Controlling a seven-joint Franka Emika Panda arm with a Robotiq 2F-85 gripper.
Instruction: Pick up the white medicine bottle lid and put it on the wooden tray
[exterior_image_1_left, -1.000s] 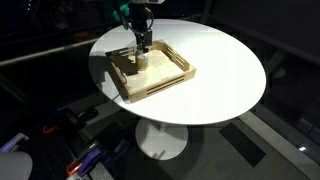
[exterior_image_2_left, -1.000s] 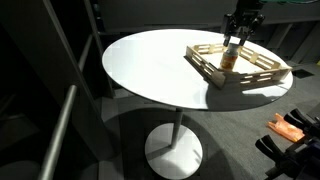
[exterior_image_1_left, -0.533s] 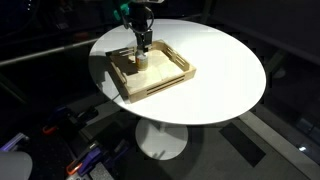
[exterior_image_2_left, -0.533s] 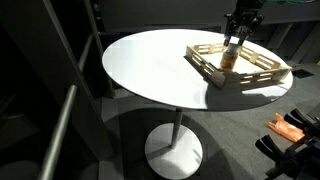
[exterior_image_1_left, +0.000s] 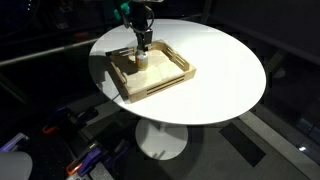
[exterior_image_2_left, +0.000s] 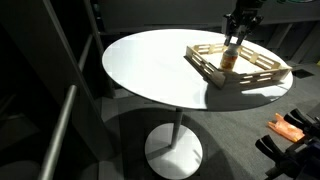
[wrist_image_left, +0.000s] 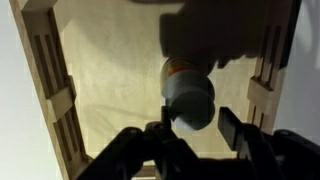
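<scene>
The wooden tray lies on the round white table. The medicine bottle stands upright inside it, with the white medicine bottle lid on top. In the wrist view only a thin strip of the tan-brown body shows behind the lid, over the tray's floor and rim. My gripper hangs straight down over the bottle. Its fingers are open and stand on either side of the lid, with a gap still showing on one side.
The round white table stands on a single pedestal in a dark room. The tray sits near one edge of it. Orange-and-dark clutter lies on the floor beside the table.
</scene>
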